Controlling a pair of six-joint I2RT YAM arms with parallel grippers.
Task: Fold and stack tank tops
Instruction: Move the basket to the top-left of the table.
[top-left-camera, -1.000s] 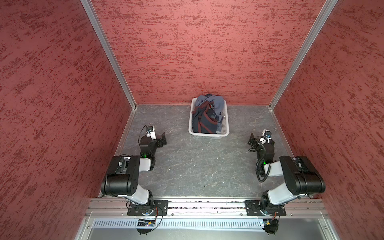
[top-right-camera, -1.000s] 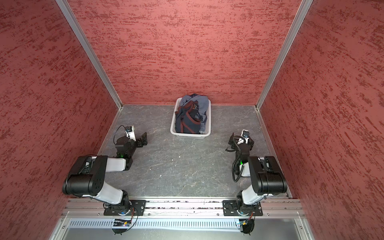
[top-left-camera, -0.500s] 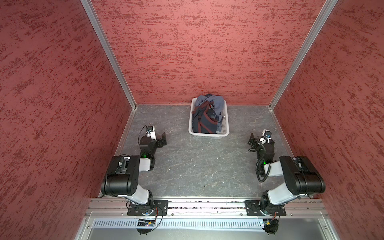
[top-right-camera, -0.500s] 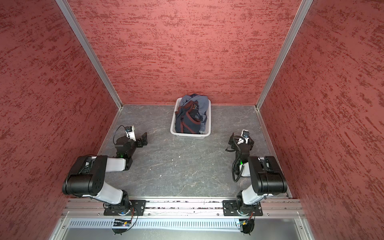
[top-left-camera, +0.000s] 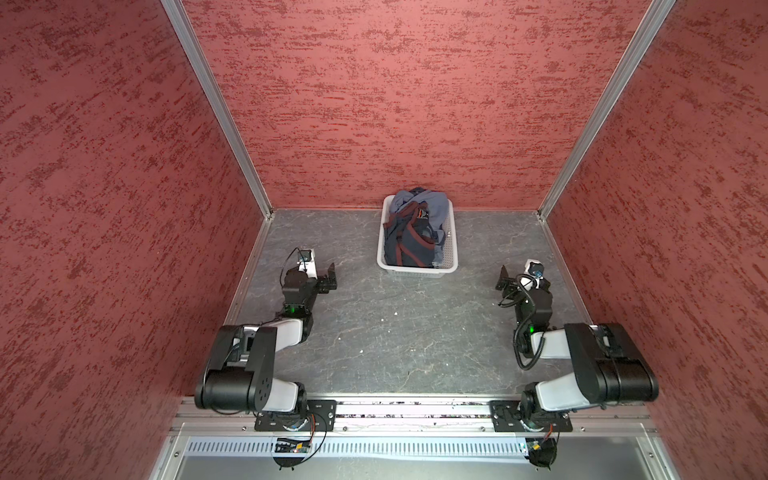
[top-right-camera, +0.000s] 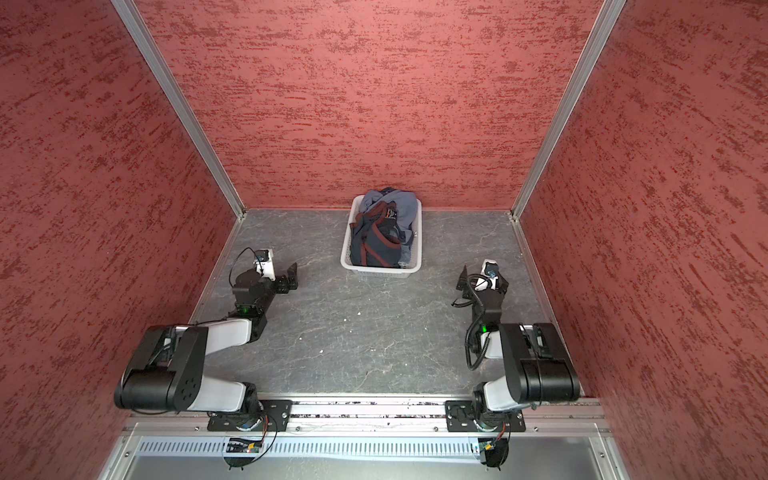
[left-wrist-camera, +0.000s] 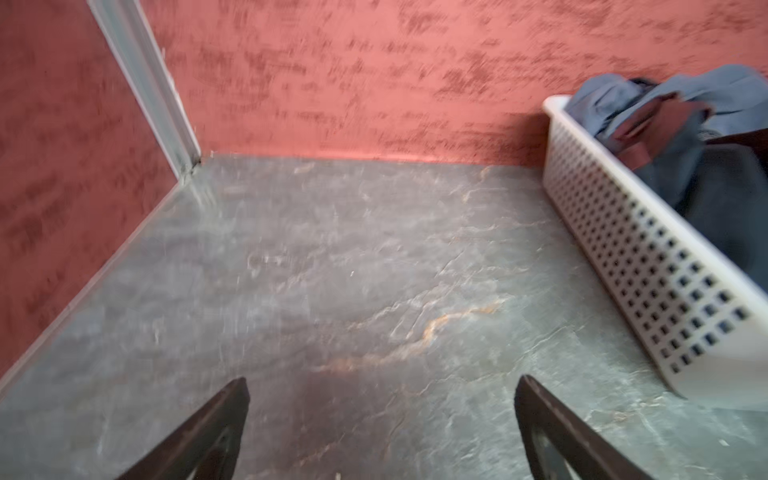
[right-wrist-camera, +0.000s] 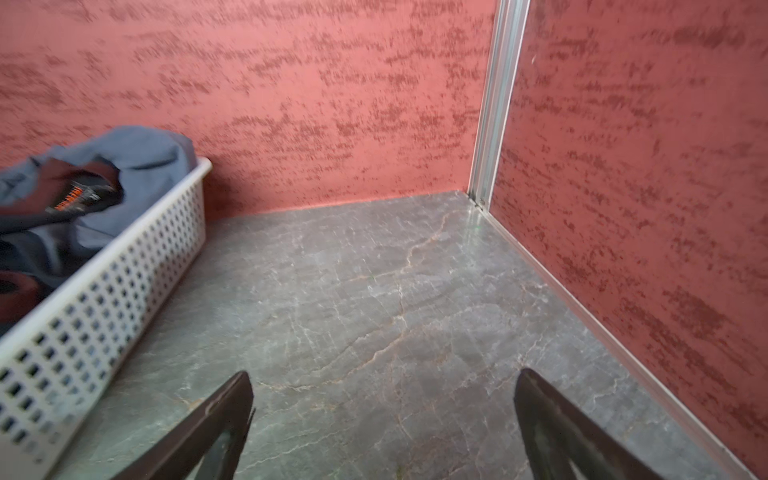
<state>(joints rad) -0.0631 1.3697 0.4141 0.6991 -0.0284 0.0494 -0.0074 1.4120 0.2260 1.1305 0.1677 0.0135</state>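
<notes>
gaping wide, left claw (left-wrist-camera: 382, 381) and right claw (right-wrist-camera: 384, 376) sit apart from the basket (top-left-camera: 415, 270).

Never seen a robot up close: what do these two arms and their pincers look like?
Both the left arm and right arm are chunky black joint housings linked by white tubes, each with a small green light and a looping black cable. The left gripper and right gripper end in two dark tapering fingers.
</notes>
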